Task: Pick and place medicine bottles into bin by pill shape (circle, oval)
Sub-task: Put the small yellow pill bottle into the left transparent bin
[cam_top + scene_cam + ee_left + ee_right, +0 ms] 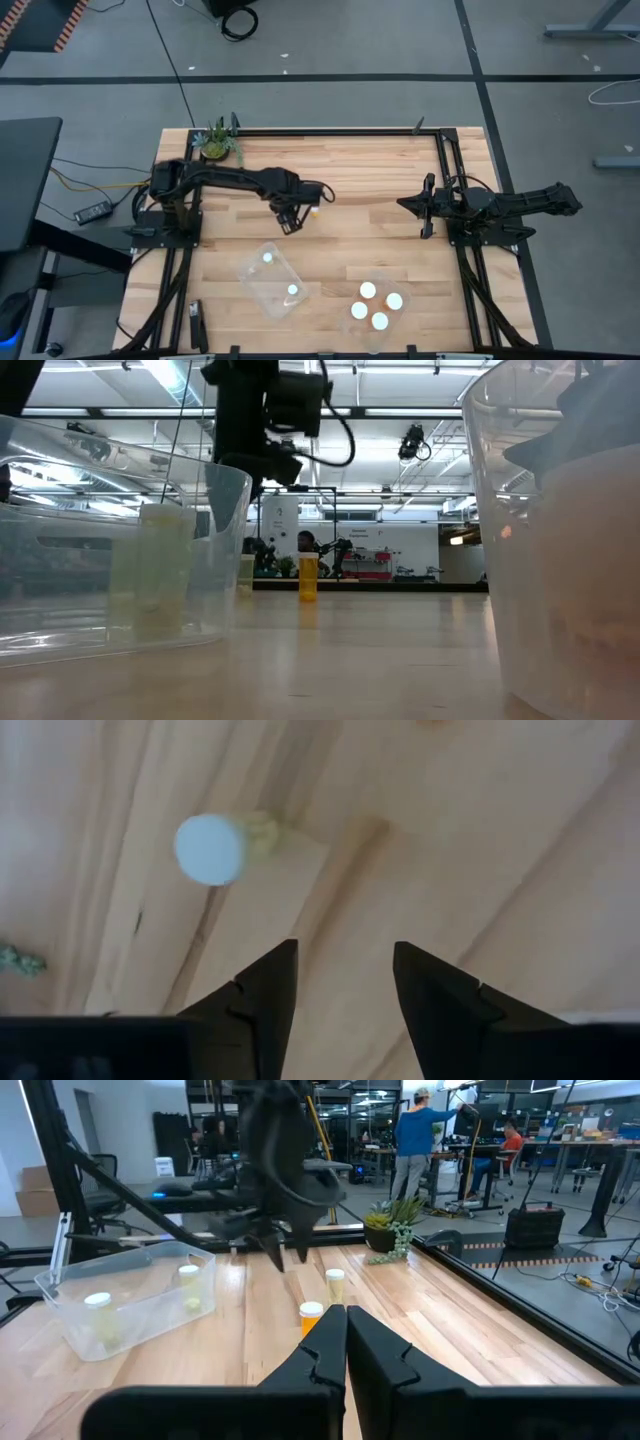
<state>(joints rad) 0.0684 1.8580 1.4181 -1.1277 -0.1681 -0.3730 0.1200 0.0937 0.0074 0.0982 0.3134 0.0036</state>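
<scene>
Table: wooden top [360, 235], workshop room behind.
Left gripper [291, 222]: above mid-table, fingers spread, empty.
Right gripper [408, 204]: right side, fingers pressed together.
Bottles: 2 standing bottles [313, 211] just beside left gripper; 2 in left tub [272, 280]; 4 in right tub [377, 304].

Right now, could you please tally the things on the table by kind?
Bottles: 8
Tubs: 2
Plant: 1
Total: 11
</scene>
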